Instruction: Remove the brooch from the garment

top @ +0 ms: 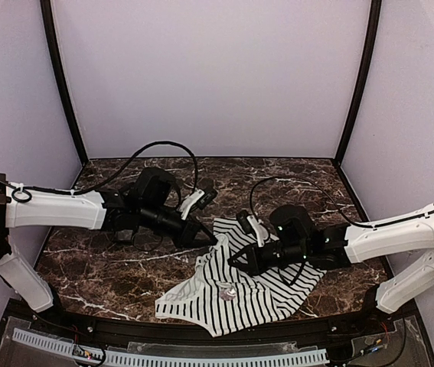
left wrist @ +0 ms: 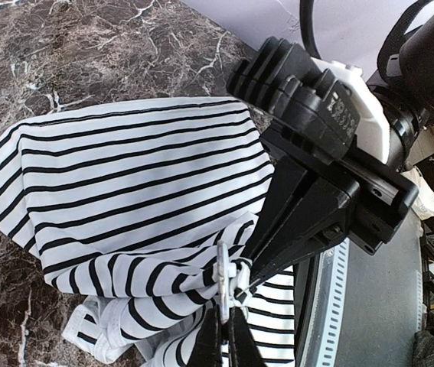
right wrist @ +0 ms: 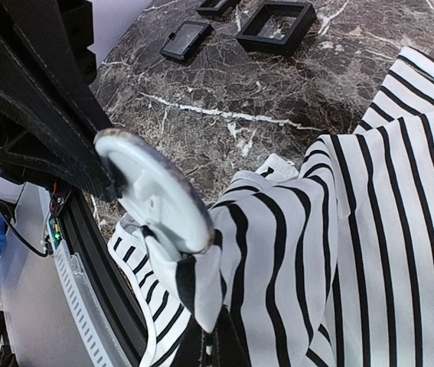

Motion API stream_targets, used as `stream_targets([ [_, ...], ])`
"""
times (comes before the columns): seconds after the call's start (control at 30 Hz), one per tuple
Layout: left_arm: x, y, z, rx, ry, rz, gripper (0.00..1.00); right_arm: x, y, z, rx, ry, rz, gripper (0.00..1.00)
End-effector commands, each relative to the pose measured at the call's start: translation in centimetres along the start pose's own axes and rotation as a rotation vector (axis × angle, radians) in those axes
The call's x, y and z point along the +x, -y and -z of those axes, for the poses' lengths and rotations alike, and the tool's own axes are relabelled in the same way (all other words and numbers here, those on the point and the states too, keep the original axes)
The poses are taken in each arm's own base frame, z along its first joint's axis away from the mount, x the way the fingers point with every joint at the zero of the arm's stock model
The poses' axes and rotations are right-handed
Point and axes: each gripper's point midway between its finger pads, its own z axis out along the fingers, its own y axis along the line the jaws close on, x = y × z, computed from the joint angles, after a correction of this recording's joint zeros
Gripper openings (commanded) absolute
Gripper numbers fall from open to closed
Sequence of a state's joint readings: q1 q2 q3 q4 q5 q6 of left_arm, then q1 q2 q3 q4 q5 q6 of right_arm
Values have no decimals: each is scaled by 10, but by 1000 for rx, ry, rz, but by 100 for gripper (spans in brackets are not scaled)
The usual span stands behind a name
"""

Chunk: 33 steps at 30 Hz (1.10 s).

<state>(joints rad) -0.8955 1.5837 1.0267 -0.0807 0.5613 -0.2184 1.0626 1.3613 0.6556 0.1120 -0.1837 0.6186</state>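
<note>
While outside boxes [right wrist: 276,27], brooch [right wrist: 155,195] on garment [right wrist: 370,229]

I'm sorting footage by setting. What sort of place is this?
Probably a robot lab test booth, not a home. Plain pale lavender walls on a black frame enclose a marble-patterned table. Two robot arms work a striped garment. A slotted cable duct lines the near edge.
</note>
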Motion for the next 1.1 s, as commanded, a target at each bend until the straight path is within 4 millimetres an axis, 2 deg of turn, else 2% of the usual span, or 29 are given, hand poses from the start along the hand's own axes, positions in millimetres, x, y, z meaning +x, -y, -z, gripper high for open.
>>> stream_targets([
  [0.0,-7,-6,3,-42,4,-12,1,-20,-12,9,-16,83,-1,0],
  [0.1,-3,-14,3,-88,-17,-13,1,-27,-11,15,-9,124,-4,0],
  [0.4,6,-21,-4,-105,-70,-5,1,-50,-16,26,9,202,-14,0],
  [0.53,5,-27,-3,-136,-68,7,1,-49,-11,26,34,204,-17,0],
  [0.63,-5,-38,10,-201,-27,20,1,-42,-5,26,55,188,-29,0],
  [0.7,-17,-50,25,-232,28,50,1,-36,1,26,66,180,-44,0],
  [0.73,-25,-48,32,-220,60,48,1,-33,3,26,70,175,-49,0],
  [0.77,-30,-52,37,-218,82,62,1,-32,4,26,72,175,-55,6],
  [0.83,-39,-46,44,-179,114,57,1,-33,2,28,60,185,-51,35],
  [0.9,-46,-29,48,-100,134,29,1,-41,-8,34,21,216,-33,64],
  [0.93,-49,-23,52,-77,148,11,1,-45,-13,37,-1,233,-23,73],
  [1.0,-56,-4,59,-2,168,-33,1,-54,-26,45,-53,263,5,82],
  [1.07,-62,16,66,77,180,-76,1,-63,-41,55,-110,300,40,86],
])
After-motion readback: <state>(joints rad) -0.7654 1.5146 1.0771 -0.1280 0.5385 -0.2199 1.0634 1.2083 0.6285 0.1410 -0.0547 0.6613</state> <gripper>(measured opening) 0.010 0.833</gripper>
